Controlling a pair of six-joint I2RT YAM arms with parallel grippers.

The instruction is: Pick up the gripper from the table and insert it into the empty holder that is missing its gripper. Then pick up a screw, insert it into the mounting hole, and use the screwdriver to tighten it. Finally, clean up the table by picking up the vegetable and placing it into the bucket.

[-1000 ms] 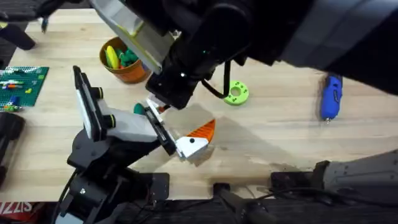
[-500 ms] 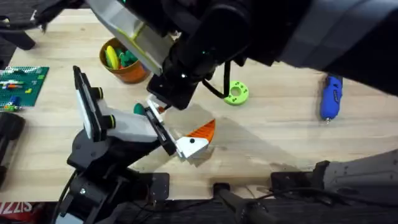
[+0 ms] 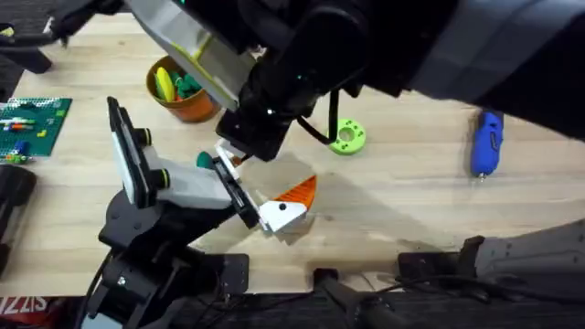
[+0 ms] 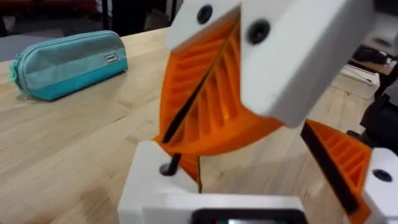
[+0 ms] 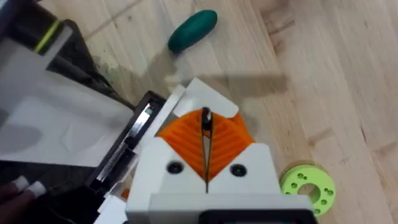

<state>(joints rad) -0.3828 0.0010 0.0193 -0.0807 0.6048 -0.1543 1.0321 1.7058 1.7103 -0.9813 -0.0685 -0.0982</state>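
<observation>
One bucket [image 3: 183, 96], one screwdriver [image 3: 486, 142], one disc [image 3: 348, 137].

- A red strip [image 3: 20, 302] at the lower left edge of the overhead view bore white letters, cut off by the frame and seen upside down; they could not be read with any certainty.
- The teal pouch [image 4: 67, 62] in the left wrist view carried a small white tag [image 4: 111, 58] with dark print, too small to read.
- No other text, number, brand or sign could be read on anything else in the views.
</observation>
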